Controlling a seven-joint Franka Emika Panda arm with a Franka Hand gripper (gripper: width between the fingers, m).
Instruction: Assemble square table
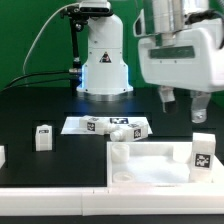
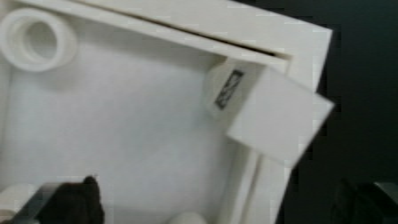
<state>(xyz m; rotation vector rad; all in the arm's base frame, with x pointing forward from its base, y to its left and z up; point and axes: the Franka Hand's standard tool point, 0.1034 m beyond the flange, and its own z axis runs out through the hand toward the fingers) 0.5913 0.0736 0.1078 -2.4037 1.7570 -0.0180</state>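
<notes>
The white square table top (image 1: 150,168) lies flat at the exterior view's lower right, with raised corner sockets. One white leg (image 1: 200,152) with a black-and-white tag stands upright at its right corner. My gripper (image 1: 183,104) hangs above the top and the leg, open and empty. In the wrist view the table top (image 2: 125,120) fills the frame, with a round socket (image 2: 39,42) at one corner and the tagged leg (image 2: 270,112) at its edge. The gripper (image 2: 222,208) has its dark fingers (image 2: 71,200) spread wide, with nothing between them.
A second leg (image 1: 43,137) stands alone on the black surface at the exterior view's left. Two more legs lie on the marker board (image 1: 85,125). The robot base (image 1: 105,65) stands behind. A white rail (image 1: 60,205) edges the front.
</notes>
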